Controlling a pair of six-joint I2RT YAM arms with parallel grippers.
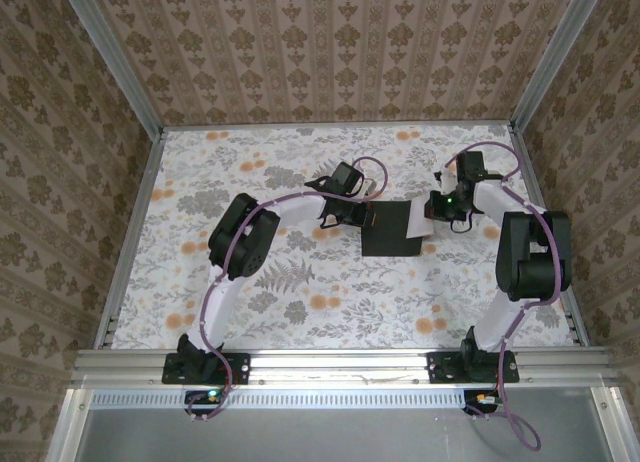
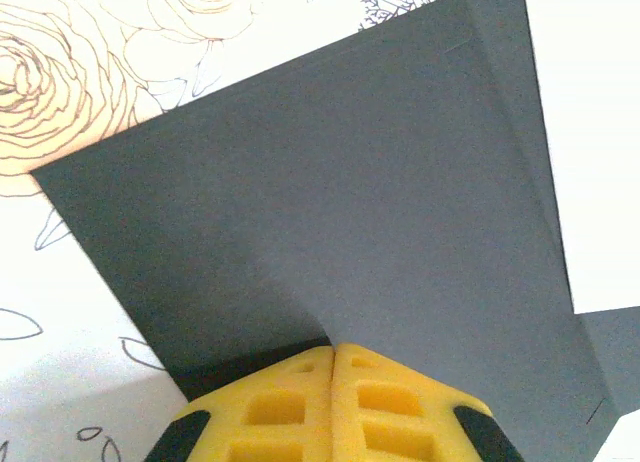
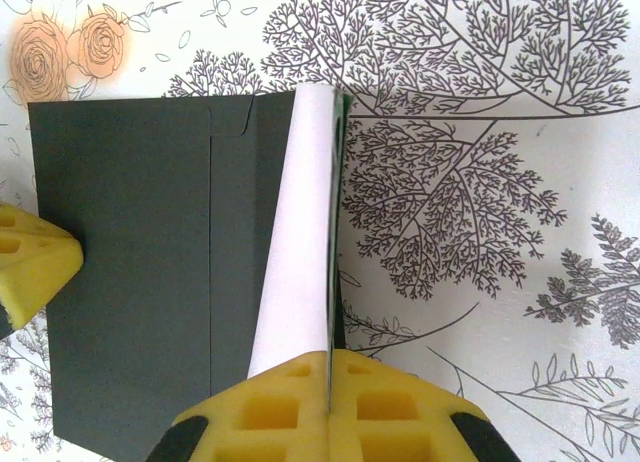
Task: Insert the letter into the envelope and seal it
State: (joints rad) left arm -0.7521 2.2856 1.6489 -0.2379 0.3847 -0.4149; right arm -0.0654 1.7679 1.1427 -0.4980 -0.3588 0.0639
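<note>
On the left, my left gripper [image 1: 358, 220] has its yellow fingers [image 2: 290, 407] closed on the left edge of the envelope [image 1: 388, 232]. I read that as a hold: closed fingers gripping so the black sheet cannot slide when something is pushed into it from the other side. The envelope lies flat on the flowered table [image 1: 250, 302], about midway between the two arms, with its flap folded out toward the right, so I take the mouth to face my other arm. At that right side the letter [image 3: 300, 242] is held on edge, white face to the left and a thin green line along its rim, with its far end reaching over the flap. My right gripper [image 3: 328, 382] is clamped on the near end of it. Held upright like that it is not yet in the mouth, and I judge it needs laying flatter before it goes in. By count: one envelope, one letter, two grippers, both with fingers closed
</note>
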